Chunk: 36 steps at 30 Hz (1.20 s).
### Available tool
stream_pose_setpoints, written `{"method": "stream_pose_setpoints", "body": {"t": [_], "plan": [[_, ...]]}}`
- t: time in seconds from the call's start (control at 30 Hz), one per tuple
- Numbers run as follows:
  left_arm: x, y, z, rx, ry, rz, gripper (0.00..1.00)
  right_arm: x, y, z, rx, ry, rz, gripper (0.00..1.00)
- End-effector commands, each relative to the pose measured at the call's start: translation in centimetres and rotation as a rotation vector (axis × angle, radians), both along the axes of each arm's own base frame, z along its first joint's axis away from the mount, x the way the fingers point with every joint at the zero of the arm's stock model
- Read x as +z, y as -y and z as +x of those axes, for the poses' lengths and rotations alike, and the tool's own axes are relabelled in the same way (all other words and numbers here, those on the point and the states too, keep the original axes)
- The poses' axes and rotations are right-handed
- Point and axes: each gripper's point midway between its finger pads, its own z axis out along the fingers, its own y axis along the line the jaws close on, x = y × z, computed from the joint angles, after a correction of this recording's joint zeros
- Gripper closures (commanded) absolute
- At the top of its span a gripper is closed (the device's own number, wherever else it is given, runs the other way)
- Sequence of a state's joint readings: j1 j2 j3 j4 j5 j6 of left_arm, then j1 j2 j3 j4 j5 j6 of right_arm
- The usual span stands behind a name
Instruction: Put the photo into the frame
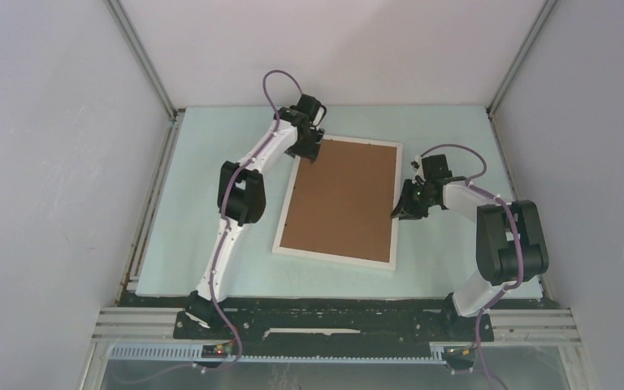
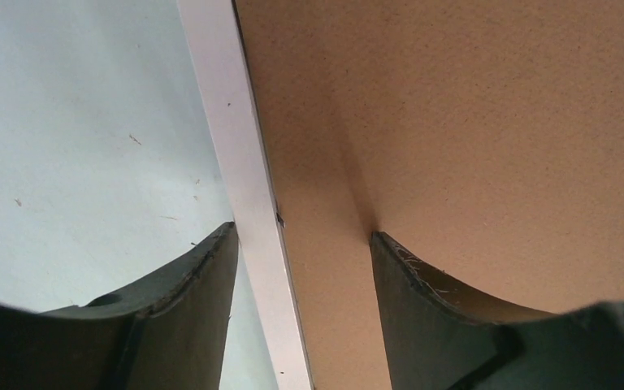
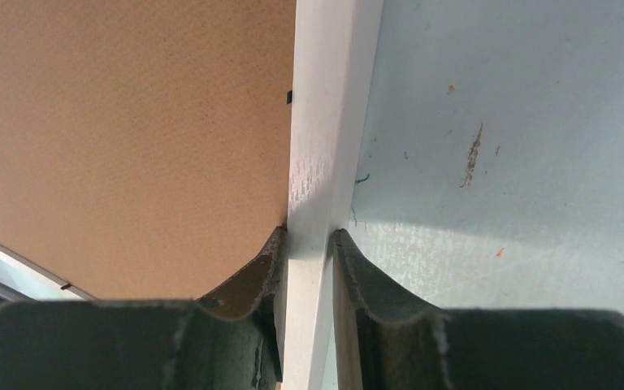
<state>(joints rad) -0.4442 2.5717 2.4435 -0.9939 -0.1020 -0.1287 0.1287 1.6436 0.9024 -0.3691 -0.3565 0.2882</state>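
lying face down on the bench [image 1: 439,260], the frame [image 1: 333,257] shows only its thin white rim around a brown backing board [image 1: 341,199] that fills the opening. the photo is nowhere in sight in any view; if it is in the frame it sits under that board, and the pictures cannot confirm this.

the right pincer [image 3: 309,236] is clamped on the frame's right rail, one finger on the board side and the other on the bench side, both pressed against the white strip. this grip looks meant to pin the frame so it does not slide while the other arm works.

the left pincer [image 2: 302,236] is at the frame's far left corner with its jaws apart, straddling the left rail. the outer finger [image 2: 203,276] hangs over the bare bench, and the inner finger [image 2: 410,301] is over the board, its tip at or very near the surface. it grips nothing.

judging by the board lying flat and flush within the rim, the task seems close to done, with the left arm placed to press or check the corner. the risk is the board sitting slightly proud at an edge, which these views do not settle.
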Motion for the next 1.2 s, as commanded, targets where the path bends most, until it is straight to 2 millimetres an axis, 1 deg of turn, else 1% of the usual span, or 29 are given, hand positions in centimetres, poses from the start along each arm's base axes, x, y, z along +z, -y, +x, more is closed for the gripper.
{"method": "stream_pose_setpoints", "body": {"t": [0.0,0.07,0.1,0.13,0.2,0.23,0.27,0.3,0.37,0.47,0.53,0.6,0.67,0.73,0.83,0.93,1.0,1.1,1.17], "plan": [[-0.7,4.3,-2.2,-0.155,-0.048,-0.056,0.38,2.3,-2.1,1.6,0.07,0.115,0.058,1.0],[0.1,3.4,-1.9,-0.137,-0.023,-0.029,0.36,2.1,-2.1,1.5,0.071,0.107,0.055,1.0],[0.8,3.2,-2.1,-0.135,-0.02,-0.033,0.34,2.0,-2.1,1.4,0.071,0.105,0.056,1.0],[1.7,3.0,-2.2,-0.133,-0.007,-0.045,0.33,2.0,-2.2,1.4,0.071,0.102,0.06,1.0],[4.1,2.5,-2.4,-0.124,0.036,-0.083,0.29,1.9,-2.4,1.4,0.07,0.096,0.077,1.0],[5.7,2.6,-2.6,-0.126,0.054,-0.132,0.27,1.9,-2.5,1.4,0.069,0.093,0.082,1.0],[6.6,2.2,-2.9,-0.107,0.055,-0.183,0.25,1.9,-2.5,1.5,0.067,0.092,0.085,1.0],[7.3,1.7,-2.9,-0.079,0.061,-0.232,0.24,1.8,-2.4,1.4,0.065,0.087,0.084,1.0],[7.8,0.6,-3.0,-0.014,0.061,-0.352,0.22,1.8,-2.5,1.4,0.068,0.085,0.088,1.0],[7.2,-1.4,-2.2,0.101,0.041,-0.52,0.23,1.8,-2.6,1.3,0.071,0.082,0.09,0.99],[6.7,-2.3,-1.4,0.147,0.042,-0.579,0.28,1.7,-2.7,1.2,0.074,0.077,0.091,0.99],[6.0,-3.5,-0.5,0.175,0.062,-0.549,0.31,1.7,-2.8,1.1,0.077,0.078,0.094,0.99],[5.3,-4.1,0.4,0.181,0.072,-0.502,0.29,1.8,-2.7,1.1,0.077,0.08,0.092,0.99],[4.8,-4.2,1.4,0.186,0.064,-0.482,0.29,1.8,-2.8,1.1,0.077,0.08,0.091,0.99],[4.1,-3.8,2.6,0.188,0.055,-0.482,0.35,1.8,-2.8,1.2,0.08,0.082,0.094,0.99],[3.6,-3.5,2.8,0.185,0.048,-0.492,0.38,1.8,-2.7,1.1,0.08,0.08,0.093,1.0],[3.0,-3.4,2.6,0.185,0.033,-0.491,0.39,1.8,-2.8,1.1,0.082,0.082,0.096,1.0],[2.1,-3.4,2.3,0.185,0.013,-0.485,0.44,2.0,-3.0,1.2,0.086,0.086,0.103,1.0],[1.8,-3.5,2.2,0.191,0.01,-0.478,0.44,1.9,-3.0,1.1,0.086,0.084,0.104,1.0]]}}
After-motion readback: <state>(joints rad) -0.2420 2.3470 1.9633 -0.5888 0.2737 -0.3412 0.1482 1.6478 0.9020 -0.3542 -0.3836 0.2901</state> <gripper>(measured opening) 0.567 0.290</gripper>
